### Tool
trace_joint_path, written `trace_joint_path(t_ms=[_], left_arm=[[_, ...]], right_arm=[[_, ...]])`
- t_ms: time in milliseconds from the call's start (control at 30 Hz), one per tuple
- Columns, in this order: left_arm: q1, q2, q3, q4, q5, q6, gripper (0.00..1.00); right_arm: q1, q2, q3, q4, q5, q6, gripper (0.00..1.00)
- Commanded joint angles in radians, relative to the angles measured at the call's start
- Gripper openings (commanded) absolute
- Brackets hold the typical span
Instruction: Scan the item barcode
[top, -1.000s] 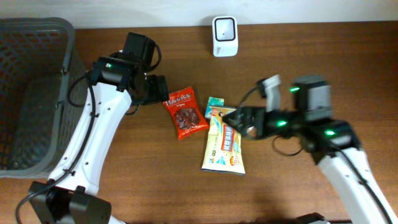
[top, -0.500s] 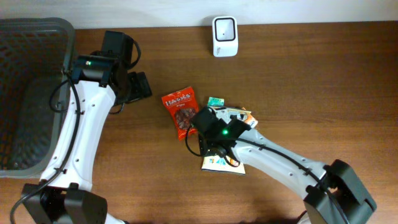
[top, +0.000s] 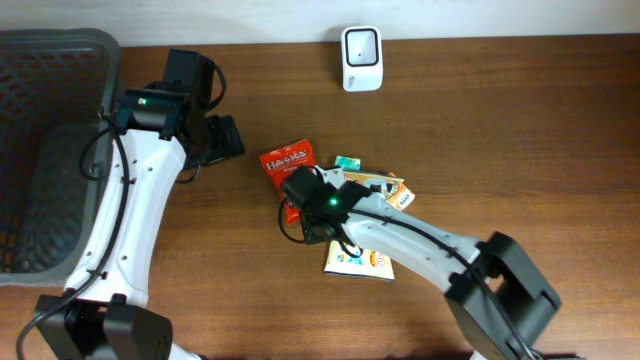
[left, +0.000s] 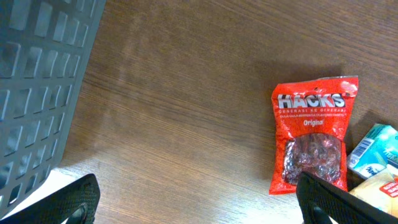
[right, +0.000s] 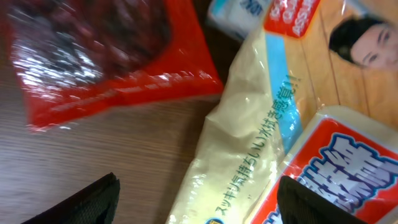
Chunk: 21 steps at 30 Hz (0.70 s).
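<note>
Now the right pincer (right: 199, 202), jaws apart, hangs over the yellow packet (right: 249, 124), seemingly the item, lying against the red bag (right: 106, 56) on the desk (top: 520, 120); the left pincer (left: 199, 199) gapes too. Closing could pinch both wrappers.

One basket (top: 62, 38): dark grey plastic, lattice walls, rounded rim, standing at the left end of the counter (top: 520, 140) and cut off by the frame edge. The left wrist view shows its gridded side at upper left. Counter: brown wood grain, matt finish, running up to a white wall (top: 500, 15) along the far edge.
</note>
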Motion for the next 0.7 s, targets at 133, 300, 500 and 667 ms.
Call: trace_joint_path(t_ms=[133,300,500,667], left_arm=[[0.0,0.006,-0.005,-0.025,-0.007,-0.012,0.99],[0.0,0.006,-0.005,-0.021,-0.008,-0.012,0.99],[0.0,0.006,-0.005,-0.02,-0.008,-0.012,0.99],[0.0,0.006,-0.005,-0.021,-0.007,-0.012,0.99]], right_arm=[[-0.016,0.105,0.017,-0.07,0.058,0.089,0.81],[-0.102,0.124,0.017,-0.077,-0.015,0.113,0.63],[-0.105,0.124,0.024,-0.083,-0.014,0.114,0.33],[-0.105,0.124,0.024,-0.087,-0.016,0.114,0.04]])
